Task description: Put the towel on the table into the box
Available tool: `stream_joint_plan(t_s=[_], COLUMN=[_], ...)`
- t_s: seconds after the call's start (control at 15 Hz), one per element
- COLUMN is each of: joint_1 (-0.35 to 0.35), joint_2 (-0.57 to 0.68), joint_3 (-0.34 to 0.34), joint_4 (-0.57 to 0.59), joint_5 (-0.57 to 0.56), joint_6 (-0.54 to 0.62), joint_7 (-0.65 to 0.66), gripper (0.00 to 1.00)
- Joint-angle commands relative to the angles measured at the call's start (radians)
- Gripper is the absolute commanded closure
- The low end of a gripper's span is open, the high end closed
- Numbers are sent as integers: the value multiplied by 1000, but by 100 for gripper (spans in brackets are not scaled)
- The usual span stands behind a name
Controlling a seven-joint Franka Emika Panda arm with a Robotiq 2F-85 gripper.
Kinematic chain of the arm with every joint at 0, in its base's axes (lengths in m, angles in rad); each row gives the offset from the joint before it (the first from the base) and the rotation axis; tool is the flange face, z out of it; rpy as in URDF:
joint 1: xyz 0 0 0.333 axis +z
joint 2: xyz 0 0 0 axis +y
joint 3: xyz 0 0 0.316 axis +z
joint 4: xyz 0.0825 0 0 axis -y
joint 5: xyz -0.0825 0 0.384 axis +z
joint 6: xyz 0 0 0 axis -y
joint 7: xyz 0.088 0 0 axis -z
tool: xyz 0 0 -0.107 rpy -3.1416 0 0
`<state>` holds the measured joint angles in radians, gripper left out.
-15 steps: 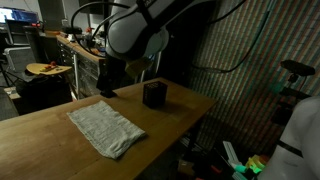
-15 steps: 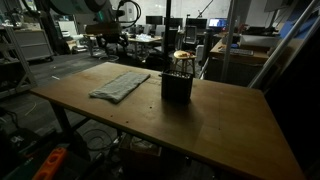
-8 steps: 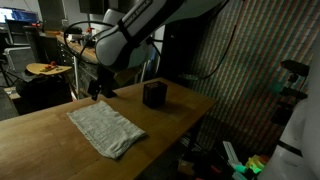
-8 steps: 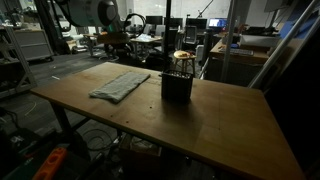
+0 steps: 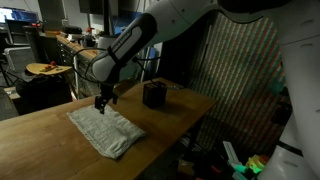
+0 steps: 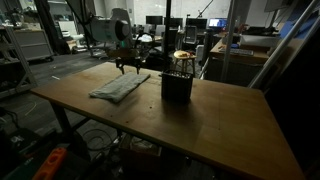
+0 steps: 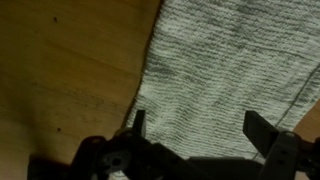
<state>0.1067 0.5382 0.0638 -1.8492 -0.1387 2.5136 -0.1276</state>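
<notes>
The grey-white towel [image 5: 106, 130] lies flat on the light wooden table [image 5: 40, 150], also visible as the towel [image 6: 120, 86] in the other exterior view. My gripper [image 5: 103, 101] hangs open just above the towel's far end, fingers pointing down. In the wrist view the towel [image 7: 230, 70] fills the right side, and the gripper [image 7: 196, 128] has its two fingers spread wide over the cloth with nothing between them. The small black box [image 5: 154, 95] stands on the table beyond the towel, to the right of the gripper; it appears as the box [image 6: 177, 85] near the table's middle.
A cluttered workbench with a round orange-brown object [image 5: 42, 68] stands behind the table. A round-topped stool stands on the floor beyond the table. The table edge [image 5: 195, 125] drops off at the right, with coloured items on the floor [image 5: 245, 165].
The arm has swung down and toward the towel over the last second; the gripper now hovers just above the towel's far end. Towel and box have not moved.
</notes>
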Motion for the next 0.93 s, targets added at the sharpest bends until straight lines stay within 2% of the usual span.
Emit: stream_joint_plan(t_s=[0.0,0.2,0.4,0.87], joint_1=[37,47,55,48], joint_2=[80,114,130,127], joint_3=[-19,-2,14,29], joint_4=[147,204,217,135], joint_5=[-7,17,36,55], joint_6=[-171,-276,-310,-78], joint_7=[76,112,134,125], gripper=[0,0,0,0])
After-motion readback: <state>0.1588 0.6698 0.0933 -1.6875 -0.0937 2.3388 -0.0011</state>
